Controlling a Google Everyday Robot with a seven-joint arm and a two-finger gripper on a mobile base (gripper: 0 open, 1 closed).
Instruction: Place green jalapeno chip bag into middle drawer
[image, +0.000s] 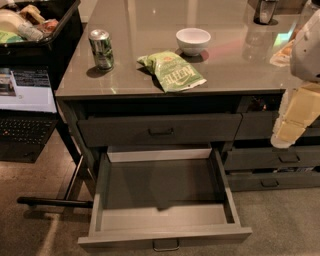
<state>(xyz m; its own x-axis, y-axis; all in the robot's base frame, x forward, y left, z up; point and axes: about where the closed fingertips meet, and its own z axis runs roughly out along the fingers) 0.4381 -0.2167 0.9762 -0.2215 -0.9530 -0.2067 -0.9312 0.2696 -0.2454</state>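
One green jalapeno chip bag (172, 73) lies flat on the table (150, 20), between soda can (101, 48) and white bowl (193, 40); below, the middle drawer (162, 219) stands open; the hand (290, 125) hangs at the right edge beside the drawers, grip state impossible to tell

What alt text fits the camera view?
A green jalapeno chip bag lies near the counter's front edge, soda can left of it, white bowl behind; the middle drawer below stands open. The gripper hangs at the right edge, apart from the bag.

Light-green bag (172, 72), white lettering; dark-grey drawer (200, 235); cream claw (286, 134) far right.
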